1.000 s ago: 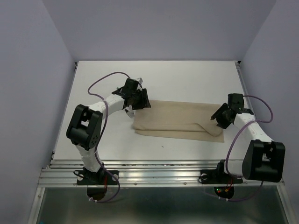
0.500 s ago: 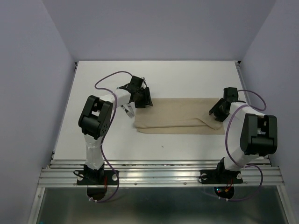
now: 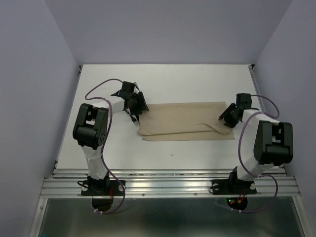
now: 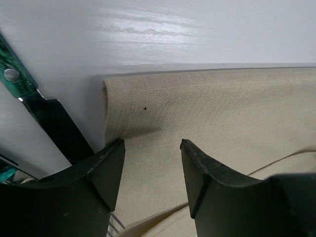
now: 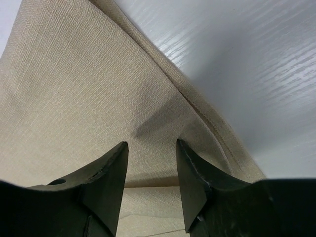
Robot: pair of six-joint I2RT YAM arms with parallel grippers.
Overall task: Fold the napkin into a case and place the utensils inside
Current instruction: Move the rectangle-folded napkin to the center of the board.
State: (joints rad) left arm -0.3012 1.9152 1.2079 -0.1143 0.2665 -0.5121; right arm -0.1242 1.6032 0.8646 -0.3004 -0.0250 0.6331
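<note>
While lying folded, napkin (image 3: 185, 123): stretching between both jaws.
Left jaws: standing spread over its end, green-handled knife (image 4: 52, 126) lying just beside.
Right jaws: standing spread over its other end.

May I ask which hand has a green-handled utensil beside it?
The left hand, at the napkin's left end: the utensil lies beside it, while the right hand has only cloth.

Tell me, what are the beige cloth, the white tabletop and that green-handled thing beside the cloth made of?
Napkin: matte woven linen or cotton, judging by fine weave and soft folds. Tabletop: smooth semi-gloss laminate or painted board; faint grain streaks, glare. Utensil: mirror-dark blade, likely polished metal; mottled green handle with silver rivet, probably plastic.
</note>
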